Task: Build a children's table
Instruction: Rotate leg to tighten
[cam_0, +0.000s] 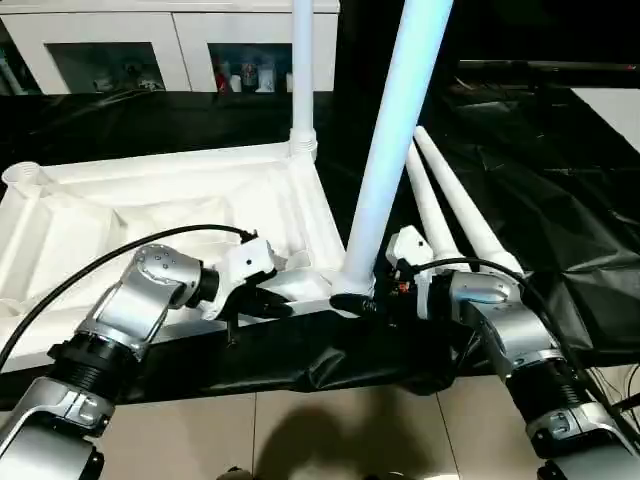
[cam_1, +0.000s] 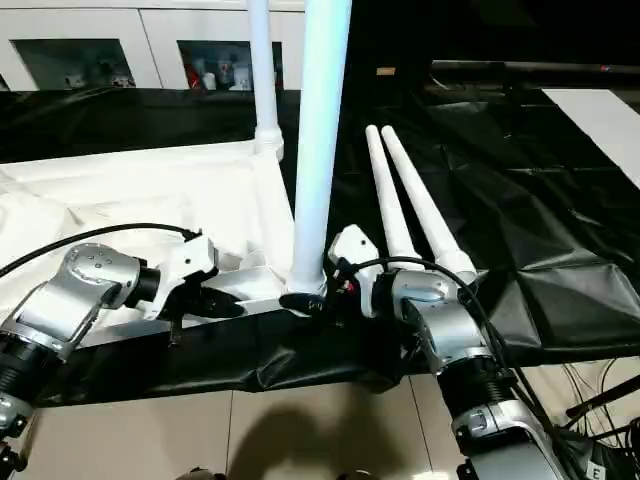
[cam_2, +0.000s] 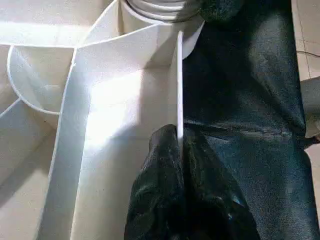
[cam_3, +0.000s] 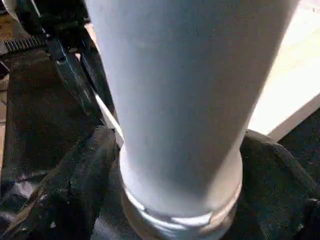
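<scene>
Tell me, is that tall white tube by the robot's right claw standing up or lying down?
Standing up. The tall white tubular leg rises from the white plastic tabletop's near corner socket, leaning slightly; two more white legs lie flat on black cloth.

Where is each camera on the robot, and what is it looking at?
Head eyes: look forward and down at the tabletop, over both silver forearms.
Left wrist: looks along the left gripper, pinching the tabletop's thin rim.
Right wrist: looks along the right gripper, its fingers around the standing leg.
Shared: both wrist views show that leg's base at the corner socket.
</scene>
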